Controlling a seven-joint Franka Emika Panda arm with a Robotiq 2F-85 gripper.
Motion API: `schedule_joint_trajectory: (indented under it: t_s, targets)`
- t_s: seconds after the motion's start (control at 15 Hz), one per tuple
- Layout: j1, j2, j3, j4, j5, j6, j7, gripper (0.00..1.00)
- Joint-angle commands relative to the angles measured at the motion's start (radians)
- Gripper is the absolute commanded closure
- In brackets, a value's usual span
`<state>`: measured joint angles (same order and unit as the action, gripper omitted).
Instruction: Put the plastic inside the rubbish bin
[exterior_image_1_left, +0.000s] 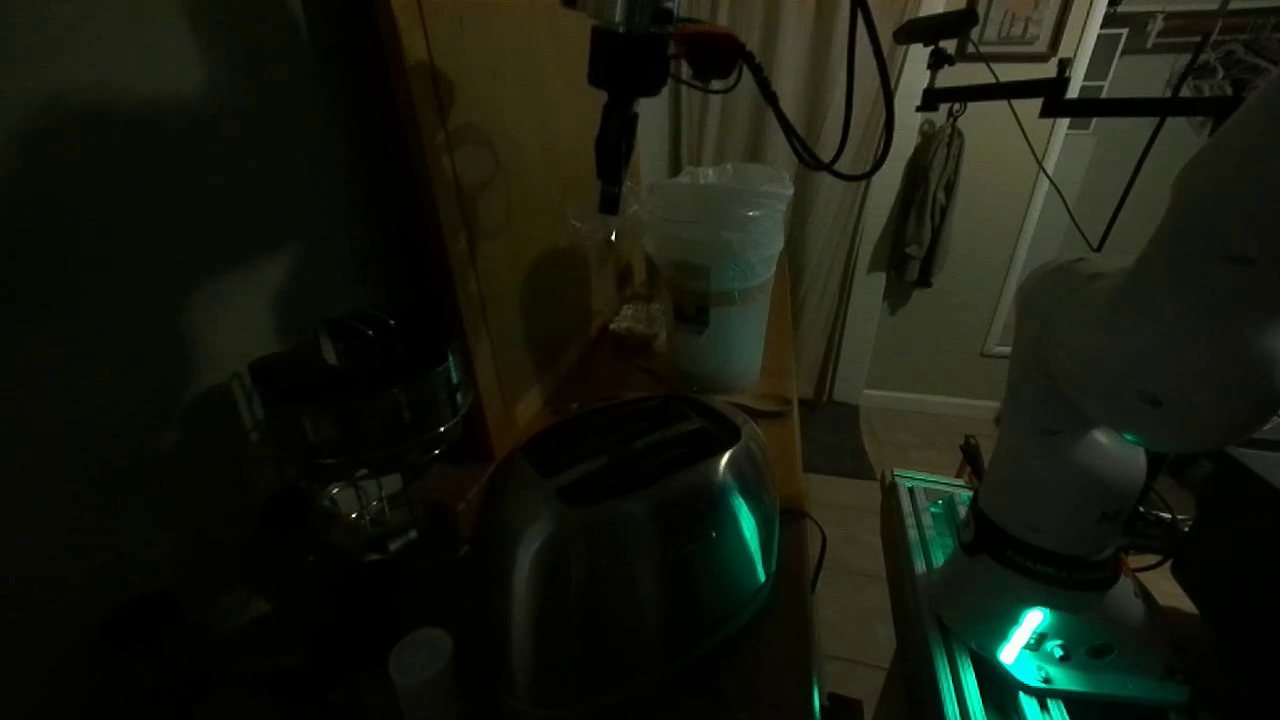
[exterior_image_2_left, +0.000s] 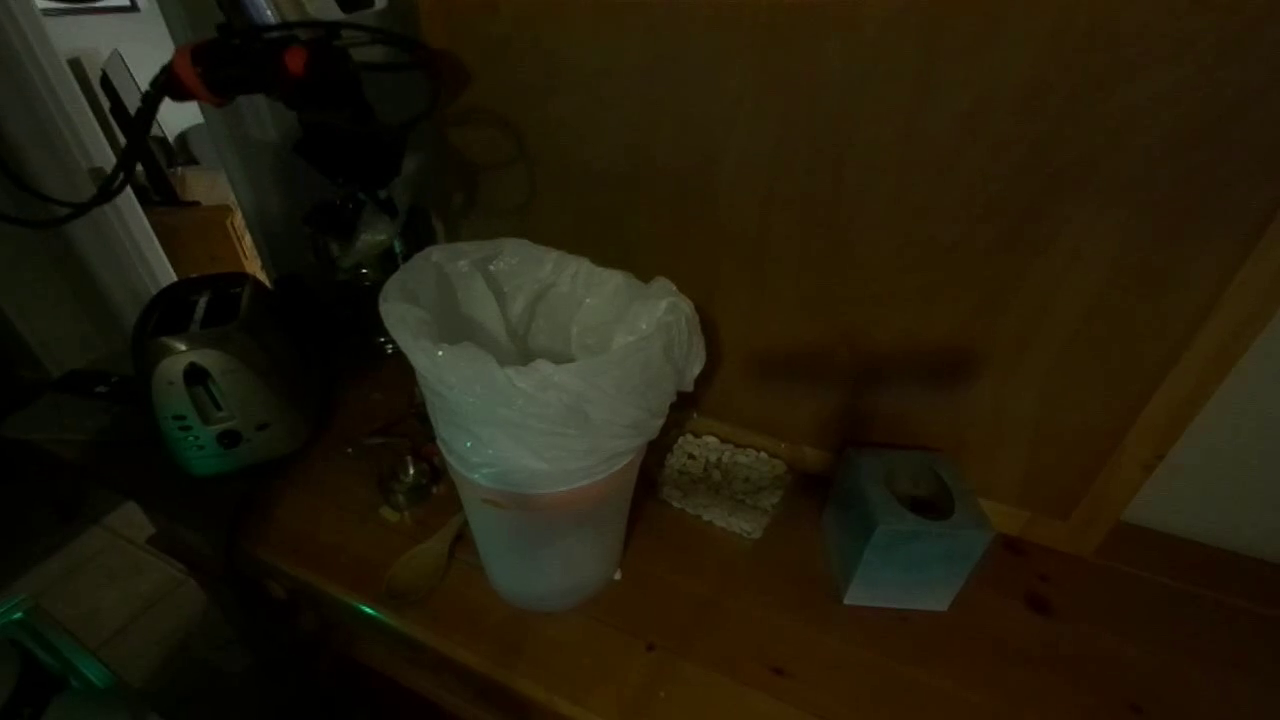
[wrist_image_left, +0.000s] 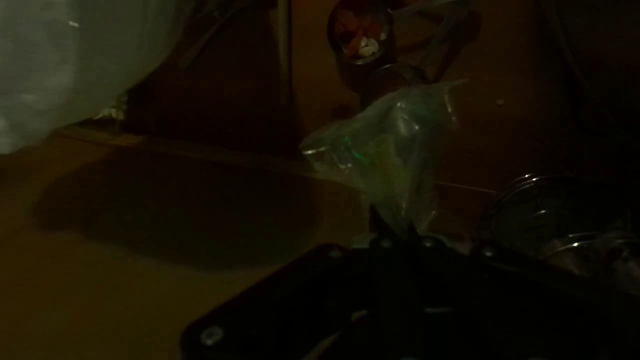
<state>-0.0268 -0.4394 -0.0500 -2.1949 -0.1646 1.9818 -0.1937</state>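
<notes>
Aloft | plastic (wrist_image_left: 395, 145): seemingly pinched in fingers (exterior_image_1_left: 612, 185) | outside rubbish bin (exterior_image_2_left: 555, 550)

In an exterior view, the liner (exterior_image_2_left: 550, 425) keeps the floor of the rubbish bin (exterior_image_2_left: 550, 555) from us, and past three o'clock in an exterior view we lose the arm (exterior_image_1_left: 1060, 470). In the wrist view, the edge crops the liner at ten o'clock and the hand (wrist_image_left: 393, 227) at six, and the plastic (wrist_image_left: 392, 150) is too blurred for us to tell whether it holds anything.
</notes>
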Motion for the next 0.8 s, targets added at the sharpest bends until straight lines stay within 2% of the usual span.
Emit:
schedule_joint_trajectory:
  t_s: [0.0,0.33,0.73]
  targets:
    - [-0.048,-0.043,0.002,0.081,-0.075,-0.033,0.052,1.0]
    - [-0.136,-0.032,0.039,0.202,-0.252,-0.058,0.202,1.0]
    - [-0.187,0.004,0.036,0.285,-0.333,-0.205,0.318,1.0]
